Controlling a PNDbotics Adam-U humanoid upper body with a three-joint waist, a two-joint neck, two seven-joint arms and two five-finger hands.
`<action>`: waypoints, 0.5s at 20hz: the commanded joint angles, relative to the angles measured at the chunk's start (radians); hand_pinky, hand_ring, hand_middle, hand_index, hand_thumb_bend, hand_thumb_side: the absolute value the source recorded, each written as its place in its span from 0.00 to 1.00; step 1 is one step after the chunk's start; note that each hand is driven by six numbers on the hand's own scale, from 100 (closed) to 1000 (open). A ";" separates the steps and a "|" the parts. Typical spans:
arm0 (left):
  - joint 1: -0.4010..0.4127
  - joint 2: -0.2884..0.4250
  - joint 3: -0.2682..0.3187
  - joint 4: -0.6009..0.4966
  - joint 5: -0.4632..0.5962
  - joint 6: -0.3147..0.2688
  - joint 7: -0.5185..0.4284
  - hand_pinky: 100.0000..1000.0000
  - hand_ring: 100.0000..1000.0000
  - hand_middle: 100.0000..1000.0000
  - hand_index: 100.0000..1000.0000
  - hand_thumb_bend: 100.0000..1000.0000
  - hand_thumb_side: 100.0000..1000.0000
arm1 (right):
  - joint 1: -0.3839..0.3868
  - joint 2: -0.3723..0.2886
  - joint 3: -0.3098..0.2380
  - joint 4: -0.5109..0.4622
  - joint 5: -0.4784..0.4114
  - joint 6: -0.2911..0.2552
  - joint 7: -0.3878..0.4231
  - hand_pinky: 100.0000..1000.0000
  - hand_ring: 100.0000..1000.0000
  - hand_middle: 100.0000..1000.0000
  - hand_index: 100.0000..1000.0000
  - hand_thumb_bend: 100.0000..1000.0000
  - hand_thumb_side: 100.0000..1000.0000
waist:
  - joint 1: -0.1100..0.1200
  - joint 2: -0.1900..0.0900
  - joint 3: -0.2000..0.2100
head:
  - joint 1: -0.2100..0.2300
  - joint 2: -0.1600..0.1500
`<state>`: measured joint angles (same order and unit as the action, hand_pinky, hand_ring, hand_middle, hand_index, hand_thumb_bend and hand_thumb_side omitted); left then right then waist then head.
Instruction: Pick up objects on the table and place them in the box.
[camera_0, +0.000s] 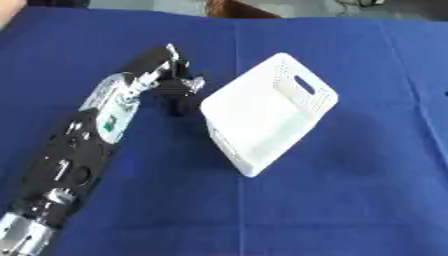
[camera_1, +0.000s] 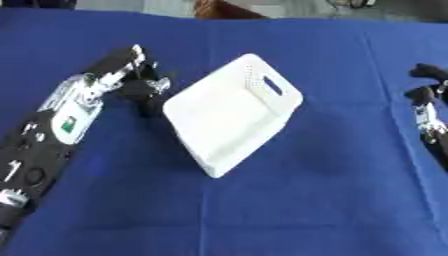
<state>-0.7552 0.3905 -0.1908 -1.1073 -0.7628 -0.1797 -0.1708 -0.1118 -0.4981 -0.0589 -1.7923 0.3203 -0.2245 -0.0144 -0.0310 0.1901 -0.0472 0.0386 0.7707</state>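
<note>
- Left eye view shows a white box (camera_0: 262, 112) lying askew on a blue tablecloth (camera_0: 350, 200), one corner pointing toward the robot, near the middle of the table.
- Its far wall has rows of small holes and an oval handle slot (camera_0: 304, 83); the inside looks bare and white.
- Reaching in from the lower left, the left arm (camera_0: 70, 165) is black with silver and white parts and a small green patch on its forearm.
- At the arm's end, the left hand (camera_0: 179, 85) sits just beside the box's left corner, close to the rim; whether it touches the rim is hard to say.
- Its fingers (camera_0: 185, 97) are pointed sideways toward the box, and I cannot tell whether they pinch anything, since the dark shapes there run together.
- Right eye view adds the right hand (camera_1: 429, 92) at the right edge, well apart from the box, dark fingers pointing left and relaxed, holding nothing.
- A brown shape (camera_0: 241, 9) shows beyond the table's far edge.
</note>
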 joint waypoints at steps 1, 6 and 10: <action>-0.031 0.038 0.007 -0.027 0.022 0.009 -0.003 0.00 0.02 0.21 0.34 0.16 0.59 | -0.008 -0.022 -0.011 -0.008 0.000 -0.001 -0.003 0.71 0.59 0.75 0.88 0.00 0.85 | 0.001 -0.018 0.000 | 0.001 -0.001; -0.040 0.045 0.005 -0.036 0.031 0.014 -0.010 0.00 0.02 0.21 0.34 0.16 0.58 | -0.008 -0.024 -0.011 -0.008 0.000 -0.001 -0.004 0.71 0.59 0.75 0.88 0.00 0.85 | 0.002 -0.020 0.000 | 0.000 -0.001; -0.044 0.047 0.004 -0.038 0.031 0.015 -0.012 0.00 0.02 0.21 0.34 0.16 0.58 | -0.009 -0.024 -0.011 -0.008 0.000 -0.001 -0.003 0.71 0.59 0.75 0.88 0.00 0.85 | 0.002 -0.021 0.000 | -0.001 -0.001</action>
<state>-0.7723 0.4104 -0.1909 -1.1194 -0.7384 -0.1660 -0.1836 -0.1118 -0.4981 -0.0602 -1.7922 0.3203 -0.2245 -0.0144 -0.0300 0.1892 -0.0470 0.0381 0.7707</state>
